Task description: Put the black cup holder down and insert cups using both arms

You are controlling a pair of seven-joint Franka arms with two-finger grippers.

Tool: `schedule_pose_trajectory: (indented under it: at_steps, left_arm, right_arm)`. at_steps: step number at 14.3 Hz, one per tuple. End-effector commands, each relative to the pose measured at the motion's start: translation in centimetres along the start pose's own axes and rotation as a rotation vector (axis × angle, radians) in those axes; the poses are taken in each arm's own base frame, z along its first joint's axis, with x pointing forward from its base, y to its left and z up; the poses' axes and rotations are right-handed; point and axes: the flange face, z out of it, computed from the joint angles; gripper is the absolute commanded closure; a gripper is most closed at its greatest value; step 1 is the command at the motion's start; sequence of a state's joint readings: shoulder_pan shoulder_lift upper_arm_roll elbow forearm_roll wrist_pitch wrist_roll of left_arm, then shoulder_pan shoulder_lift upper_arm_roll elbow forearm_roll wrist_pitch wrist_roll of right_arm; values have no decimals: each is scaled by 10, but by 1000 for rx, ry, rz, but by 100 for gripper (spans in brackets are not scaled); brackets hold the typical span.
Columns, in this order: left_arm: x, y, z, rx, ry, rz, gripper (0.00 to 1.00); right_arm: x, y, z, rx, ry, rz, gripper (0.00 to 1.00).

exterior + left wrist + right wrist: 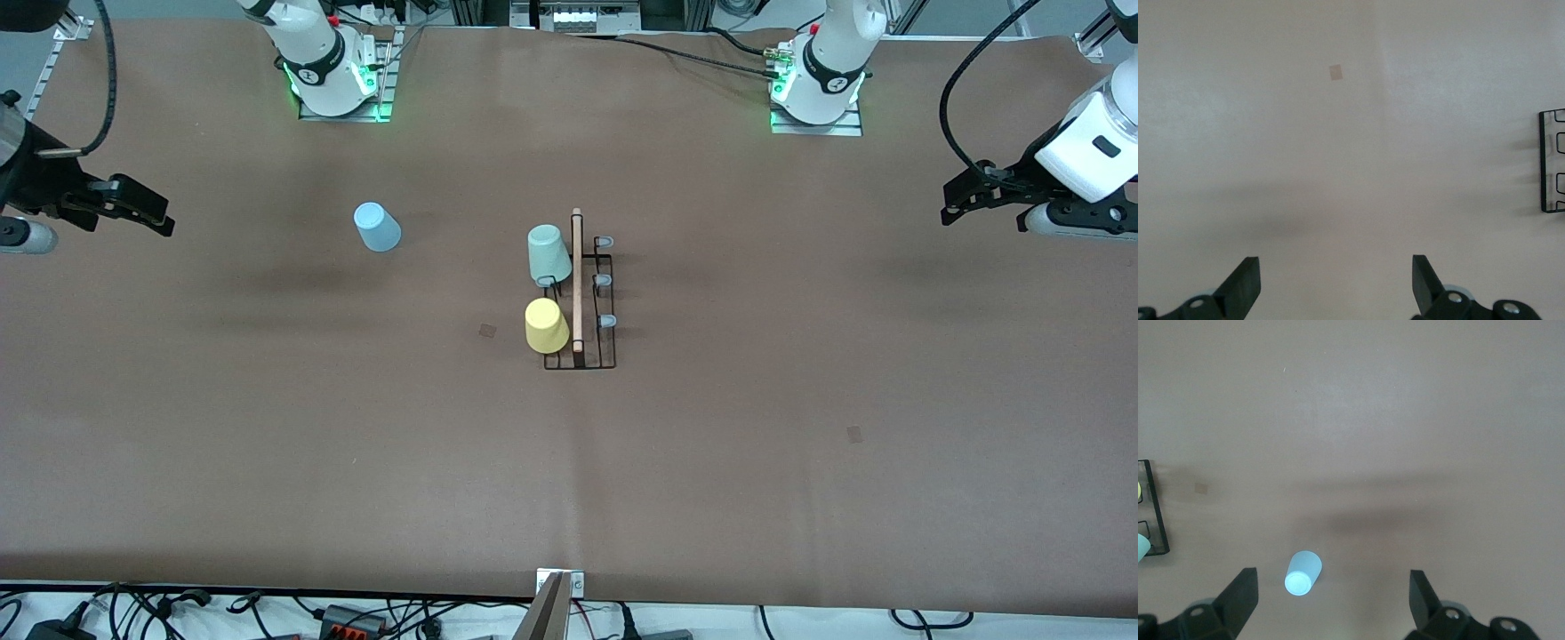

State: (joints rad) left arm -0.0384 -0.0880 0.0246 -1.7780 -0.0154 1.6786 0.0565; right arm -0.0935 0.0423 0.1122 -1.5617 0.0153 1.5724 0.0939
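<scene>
While both tools hang wide apart at the ends of the surface, we see the middle held by the rack alone.

Our black cup holder sits mid-surface with its wooden rod handle running toward the front camera. The mint green cup and yellow cup stand upside down on its pegs at the side toward the right arm's end, while four capped pegs show bare. The light blue cup sits apart, toward the right arm's end. We see the left tool and right tool with fingers spread, holding nothing, over bare brown surface near its ends. Broad open room lies nearer the front camera.
</scene>
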Motion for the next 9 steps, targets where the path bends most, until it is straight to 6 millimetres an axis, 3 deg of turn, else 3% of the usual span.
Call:
schedule_pose_trajectory:
  at_steps: [1,9]
  left_arm:
    - [1,0,-7,-9,-2,-6,0]
    - [1,0,-7,-9,-2,-6,0]
  right_arm:
    - [1,5,-3,24,-11,-14,0]
    - [3,5,-2,24,-8,-11,0]
